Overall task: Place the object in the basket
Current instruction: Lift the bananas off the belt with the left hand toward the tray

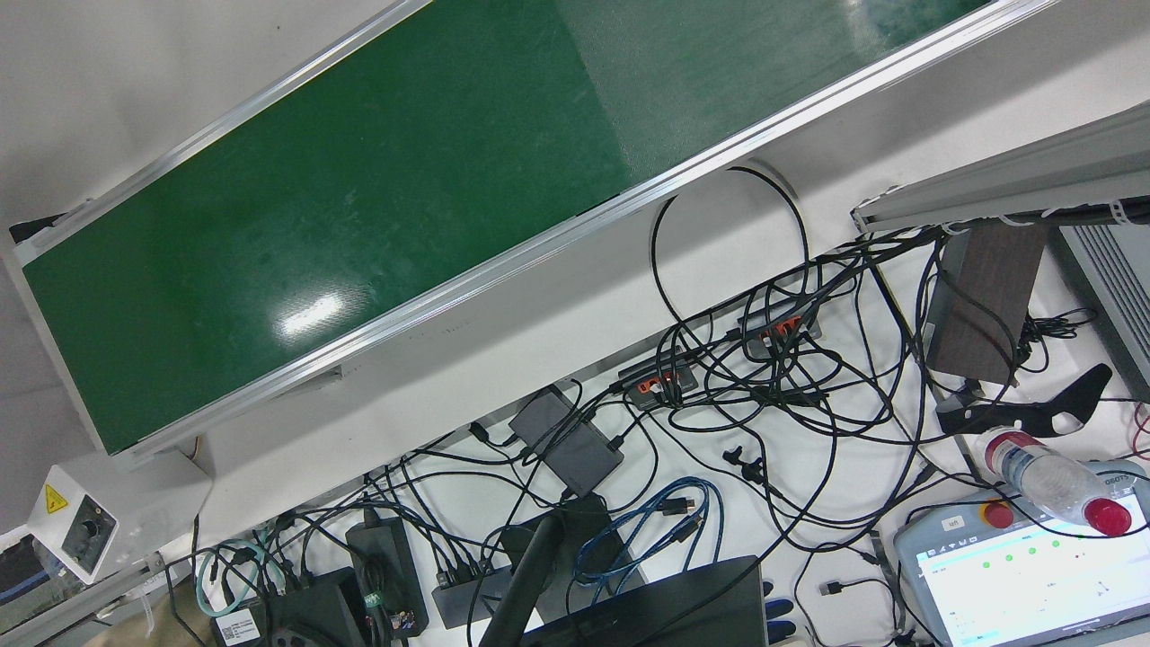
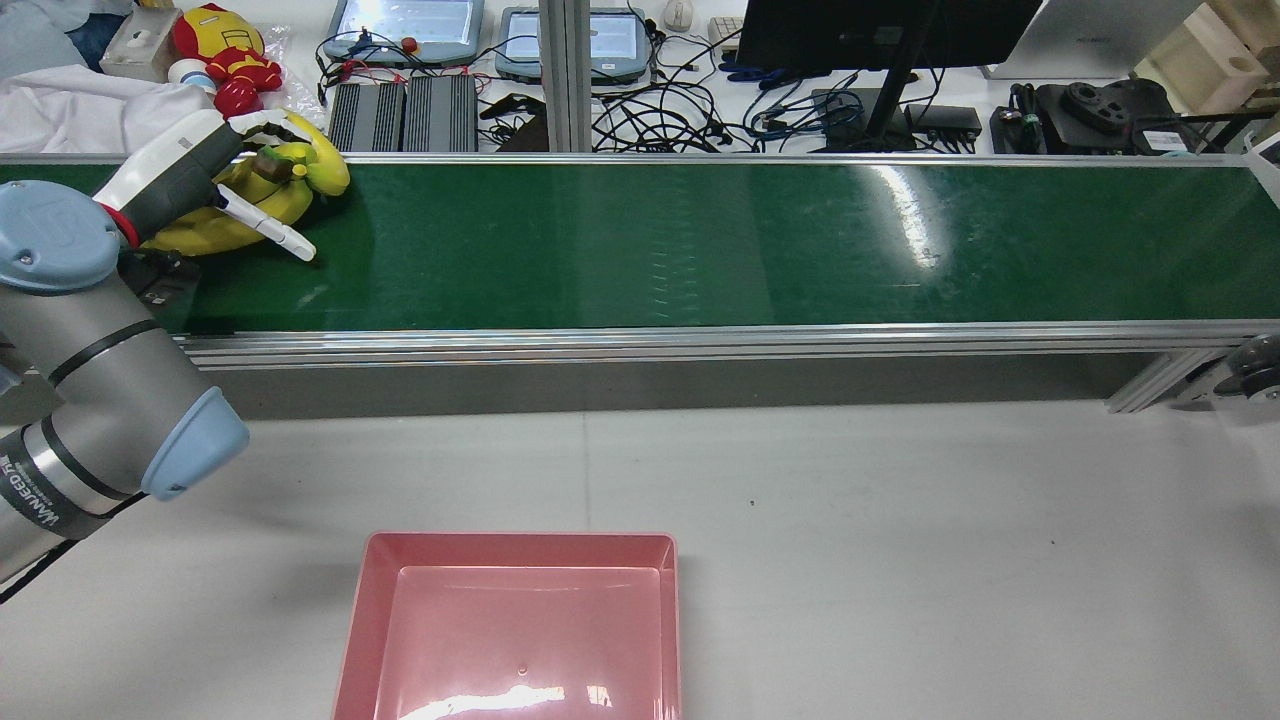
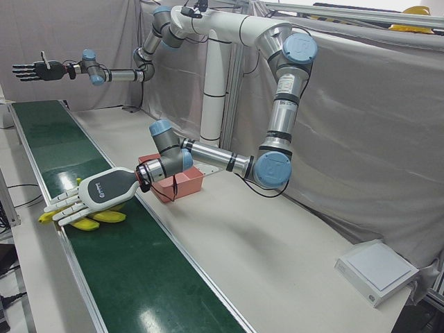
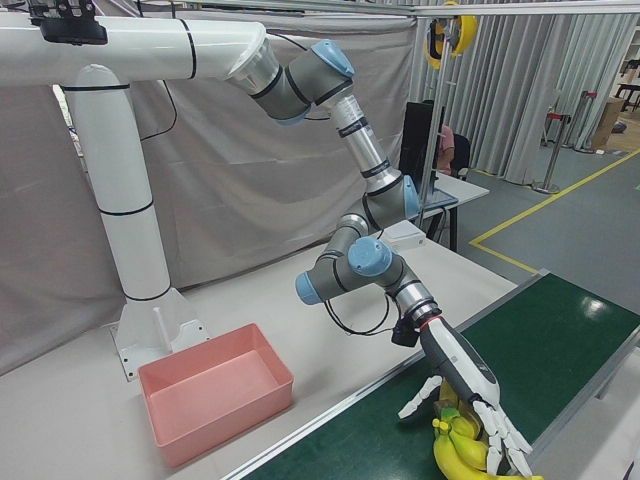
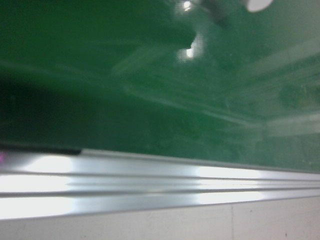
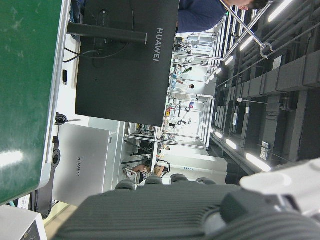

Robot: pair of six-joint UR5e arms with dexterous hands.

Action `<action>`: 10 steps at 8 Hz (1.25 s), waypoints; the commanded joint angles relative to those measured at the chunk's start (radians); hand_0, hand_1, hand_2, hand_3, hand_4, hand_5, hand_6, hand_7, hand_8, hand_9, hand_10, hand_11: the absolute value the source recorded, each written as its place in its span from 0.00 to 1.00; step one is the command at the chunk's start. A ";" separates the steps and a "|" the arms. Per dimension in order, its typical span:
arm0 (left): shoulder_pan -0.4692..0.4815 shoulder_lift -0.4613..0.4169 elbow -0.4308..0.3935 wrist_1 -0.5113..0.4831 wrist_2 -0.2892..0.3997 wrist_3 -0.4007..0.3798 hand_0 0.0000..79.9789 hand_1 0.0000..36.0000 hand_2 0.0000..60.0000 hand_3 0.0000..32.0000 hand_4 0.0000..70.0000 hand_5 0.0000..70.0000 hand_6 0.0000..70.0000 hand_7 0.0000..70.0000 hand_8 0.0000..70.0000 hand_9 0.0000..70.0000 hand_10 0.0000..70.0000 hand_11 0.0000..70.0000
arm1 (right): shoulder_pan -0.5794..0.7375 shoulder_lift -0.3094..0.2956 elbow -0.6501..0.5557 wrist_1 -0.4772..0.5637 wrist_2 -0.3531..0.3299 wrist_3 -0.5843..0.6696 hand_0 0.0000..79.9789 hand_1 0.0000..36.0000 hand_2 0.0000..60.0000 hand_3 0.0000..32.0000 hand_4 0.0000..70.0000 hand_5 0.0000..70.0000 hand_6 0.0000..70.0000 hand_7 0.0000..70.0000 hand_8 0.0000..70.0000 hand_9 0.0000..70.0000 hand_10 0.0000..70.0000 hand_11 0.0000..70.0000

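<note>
A bunch of yellow bananas (image 2: 312, 176) lies on the green conveyor belt (image 2: 700, 240) at its far left end in the rear view. My left hand (image 2: 215, 170) rests over the bunch, fingers spread and extended, not closed on it. The left-front view shows the hand (image 3: 87, 198) lying on top of the bananas (image 3: 104, 217); the right-front view shows its fingers (image 4: 505, 435) straddling them (image 4: 458, 445). The pink basket (image 2: 520, 545) stands empty on the white table before the belt. My right hand (image 3: 31, 71) is open, held high in the air far along the belt.
Behind the belt are cables, monitors, tablets and a red-yellow toy (image 2: 225, 50). The aluminium belt rail (image 2: 640, 335) separates belt from table. A white box (image 3: 377, 269) sits at the table's end. The left arm's elbow (image 2: 90, 400) hangs over the table's left side.
</note>
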 commanded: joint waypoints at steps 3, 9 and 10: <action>-0.003 -0.001 -0.009 0.054 -0.050 0.000 0.76 0.61 0.60 0.00 0.53 1.00 0.88 1.00 0.84 1.00 0.66 0.94 | 0.000 0.000 0.001 0.000 0.000 0.001 0.00 0.00 0.00 0.00 0.00 0.00 0.00 0.00 0.00 0.00 0.00 0.00; -0.003 0.113 -0.528 0.139 0.043 -0.009 0.61 0.29 0.54 0.00 0.45 1.00 1.00 1.00 0.95 1.00 0.75 1.00 | 0.000 0.000 0.001 0.000 0.000 -0.001 0.00 0.00 0.00 0.00 0.00 0.00 0.00 0.00 0.00 0.00 0.00 0.00; 0.000 0.121 -0.594 0.161 0.110 -0.014 0.61 0.25 0.50 0.00 0.47 1.00 1.00 1.00 0.96 1.00 0.75 1.00 | 0.000 0.000 0.001 0.000 0.000 0.001 0.00 0.00 0.00 0.00 0.00 0.00 0.00 0.00 0.00 0.00 0.00 0.00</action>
